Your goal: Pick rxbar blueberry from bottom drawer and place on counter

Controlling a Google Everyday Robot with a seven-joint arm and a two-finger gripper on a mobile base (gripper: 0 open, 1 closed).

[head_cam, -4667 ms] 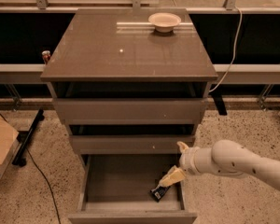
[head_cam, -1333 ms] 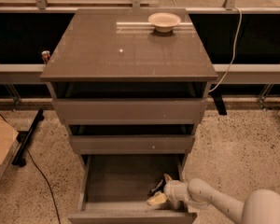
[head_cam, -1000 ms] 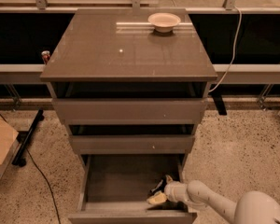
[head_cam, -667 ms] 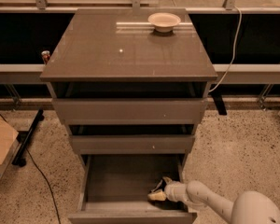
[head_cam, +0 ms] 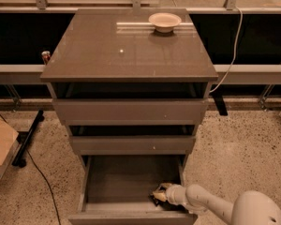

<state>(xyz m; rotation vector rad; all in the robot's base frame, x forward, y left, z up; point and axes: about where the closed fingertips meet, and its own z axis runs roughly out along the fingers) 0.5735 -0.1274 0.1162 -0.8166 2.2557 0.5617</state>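
The bottom drawer (head_cam: pixel 117 182) of the desk is pulled well out, its grey-brown tray open to view below the two drawers above. The bar (head_cam: pixel 156 199), a small dark wrapper, lies in the drawer's front right corner, partly hidden by the end effector (head_cam: pixel 162 192), which reaches down into that corner and sits on it. The counter (head_cam: pixel 126 50), the desk's glossy grey-brown top, lies flat and reflective.

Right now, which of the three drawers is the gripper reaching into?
The bottom drawer, the lowest and pulled out farthest; the gripper sits in its front right corner. The middle drawer and top drawer stick out less.
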